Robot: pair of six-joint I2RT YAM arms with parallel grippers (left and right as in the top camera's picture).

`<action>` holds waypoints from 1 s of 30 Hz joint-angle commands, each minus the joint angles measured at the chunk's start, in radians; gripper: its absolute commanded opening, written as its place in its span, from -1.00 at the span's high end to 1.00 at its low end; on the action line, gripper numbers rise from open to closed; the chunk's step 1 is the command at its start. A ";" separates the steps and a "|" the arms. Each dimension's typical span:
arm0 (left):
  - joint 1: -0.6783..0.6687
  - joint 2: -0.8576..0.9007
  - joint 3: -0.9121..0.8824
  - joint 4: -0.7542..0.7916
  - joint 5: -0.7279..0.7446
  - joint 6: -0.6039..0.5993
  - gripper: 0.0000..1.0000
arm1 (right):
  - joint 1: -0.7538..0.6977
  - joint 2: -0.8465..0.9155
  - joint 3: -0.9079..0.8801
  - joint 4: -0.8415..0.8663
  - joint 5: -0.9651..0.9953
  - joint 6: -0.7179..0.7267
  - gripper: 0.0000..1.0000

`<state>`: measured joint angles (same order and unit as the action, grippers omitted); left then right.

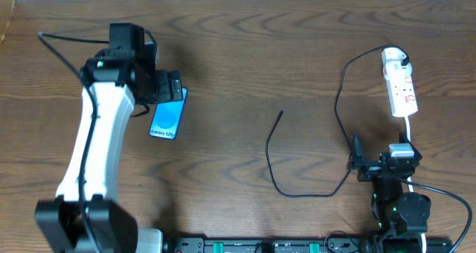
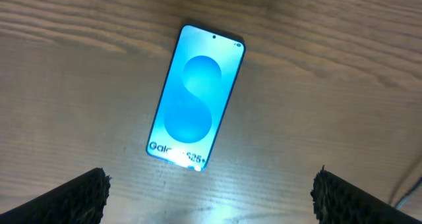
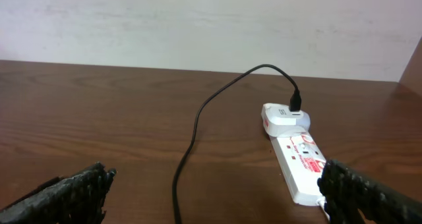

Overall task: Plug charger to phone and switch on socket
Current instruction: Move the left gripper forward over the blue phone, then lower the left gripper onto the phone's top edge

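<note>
The phone (image 1: 166, 117) (image 2: 194, 95) lies flat on the wooden table with its light blue screen up. My left gripper (image 1: 175, 86) (image 2: 211, 199) hovers over the phone's near end, open and holding nothing. The charger's black cable (image 1: 272, 162) (image 3: 191, 135) loops across the table, and its small plug tip (image 1: 281, 113) lies free at mid table. Its white adapter (image 1: 394, 57) (image 3: 283, 115) sits plugged into the far end of the socket (image 1: 404, 91) (image 3: 303, 168). My right gripper (image 1: 359, 162) (image 3: 217, 192) is open near the front edge, beside the cable loop and short of the socket.
A white cord (image 1: 410, 130) runs from the socket toward the right arm's base (image 1: 401, 208). A white wall (image 3: 198, 20) rises behind the table's far edge. The left arm (image 1: 97, 149) stretches along the table's left side.
</note>
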<state>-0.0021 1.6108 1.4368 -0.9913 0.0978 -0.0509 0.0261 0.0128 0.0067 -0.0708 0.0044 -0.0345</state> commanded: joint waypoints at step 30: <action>-0.011 0.486 0.114 0.003 -0.084 0.095 -0.97 | -0.006 -0.004 -0.001 -0.004 0.008 -0.011 -0.99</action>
<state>-0.0097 2.0712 1.5360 -0.9993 0.0235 0.0273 0.0261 0.0128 0.0067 -0.0708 0.0044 -0.0345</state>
